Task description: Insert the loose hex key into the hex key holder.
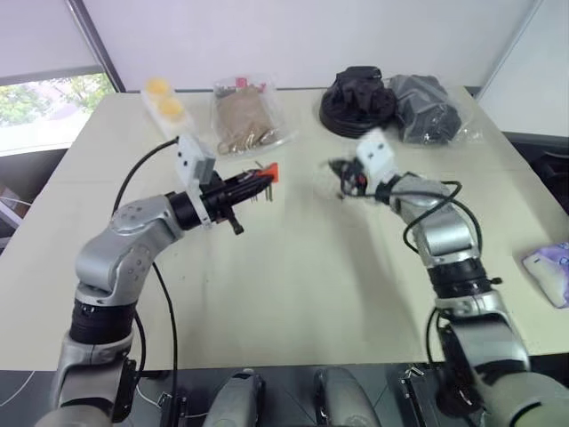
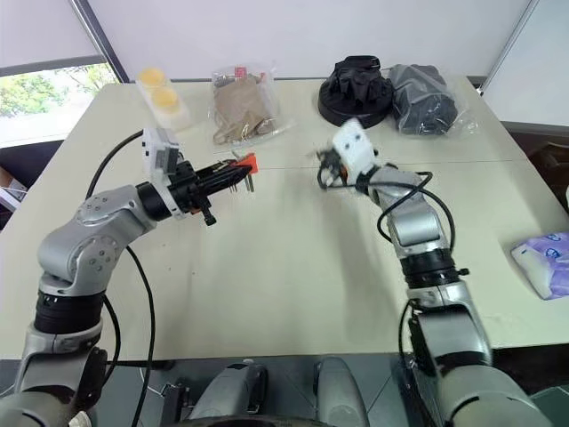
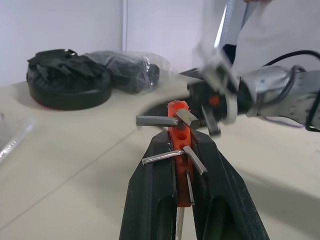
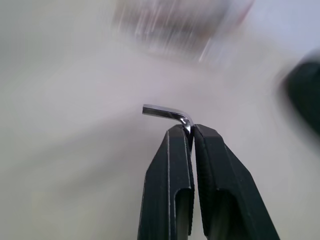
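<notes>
Here the left gripper (image 3: pixel 182 165) clamps the red-orange hex key holder (image 3: pixel 179 131) above the table (image 1: pixel 293 276), left of centre; its wrist view reveals short grey keys fanning out. Rightward, the right gripper (image 4: pixel 191 131) pinches the loose hex key (image 4: pixel 165 113), bent end protruding sideways. Far behind lie bagged goods (image 1: pixel 242 114) and a black bundle (image 1: pixel 358 100).

Honestly can't read a single word, number or logo anywhere here. The clear plastic bag of brown stuff (image 1: pixel 242 116) at the back of the table has a small red label, but it's too tiny to make out.
</notes>
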Robot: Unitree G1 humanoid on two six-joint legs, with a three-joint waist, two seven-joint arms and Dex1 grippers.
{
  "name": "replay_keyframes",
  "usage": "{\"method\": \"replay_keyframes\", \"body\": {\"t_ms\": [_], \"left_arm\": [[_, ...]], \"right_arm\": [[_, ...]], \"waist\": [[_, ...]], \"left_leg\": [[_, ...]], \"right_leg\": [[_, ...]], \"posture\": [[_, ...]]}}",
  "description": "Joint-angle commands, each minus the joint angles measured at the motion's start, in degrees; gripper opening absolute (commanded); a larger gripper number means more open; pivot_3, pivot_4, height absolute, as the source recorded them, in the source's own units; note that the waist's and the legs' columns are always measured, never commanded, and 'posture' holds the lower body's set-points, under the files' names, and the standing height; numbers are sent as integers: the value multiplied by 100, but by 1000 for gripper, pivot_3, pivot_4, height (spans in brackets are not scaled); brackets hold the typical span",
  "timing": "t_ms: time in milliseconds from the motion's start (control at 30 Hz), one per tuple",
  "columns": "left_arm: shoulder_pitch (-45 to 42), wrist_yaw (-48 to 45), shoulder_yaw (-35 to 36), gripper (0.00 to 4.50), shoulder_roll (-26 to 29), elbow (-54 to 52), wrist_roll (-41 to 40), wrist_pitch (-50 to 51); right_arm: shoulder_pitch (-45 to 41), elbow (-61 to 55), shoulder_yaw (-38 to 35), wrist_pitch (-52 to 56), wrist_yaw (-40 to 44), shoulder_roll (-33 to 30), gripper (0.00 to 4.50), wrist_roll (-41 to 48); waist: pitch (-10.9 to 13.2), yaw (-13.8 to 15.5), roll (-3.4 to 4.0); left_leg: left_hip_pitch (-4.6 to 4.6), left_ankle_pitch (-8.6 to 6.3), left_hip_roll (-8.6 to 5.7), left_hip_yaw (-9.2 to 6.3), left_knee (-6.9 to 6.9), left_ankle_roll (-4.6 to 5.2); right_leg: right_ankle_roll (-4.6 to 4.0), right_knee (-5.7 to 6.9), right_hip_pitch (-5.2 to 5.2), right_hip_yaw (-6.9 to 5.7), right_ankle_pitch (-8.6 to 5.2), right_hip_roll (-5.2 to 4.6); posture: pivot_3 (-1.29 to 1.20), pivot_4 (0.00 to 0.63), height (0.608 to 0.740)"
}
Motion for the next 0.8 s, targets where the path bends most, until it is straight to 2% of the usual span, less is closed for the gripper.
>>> {"method": "replay_keyframes", "body": {"t_ms": [33,200,433,800], "left_arm": [[-189,28,219,0,-16,48,-80,-71],[-310,5,185,0,-65,227,4,-156],[-410,27,149,0,-146,306,67,-202],[-576,64,131,0,-230,372,90,-199]], "right_arm": [[-110,-604,-560,-382,-326,483,25,656],[-55,-1125,-682,-515,-352,1229,25,1401],[-6,-1356,-323,-1028,-608,1931,25,1391],[239,-1465,187,-1404,-593,2006,25,1174]], "waist": [[0,2,0],[0,-13,0],[0,-30,1],[0,-115,2]], "left_leg": [[0,0,0,-1,0,0],[0,0,-2,-2,1,0],[1,0,-1,-4,0,0],[1,0,-2,-6,0,0]], "right_leg": [[0,0,0,0,0,0],[1,0,2,-1,0,0],[1,8,-3,-1,0,1],[1,11,-3,-2,0,1]], "posture": [[0,150,740],[0,150,740],[0,150,740],[0,150,740]]}}
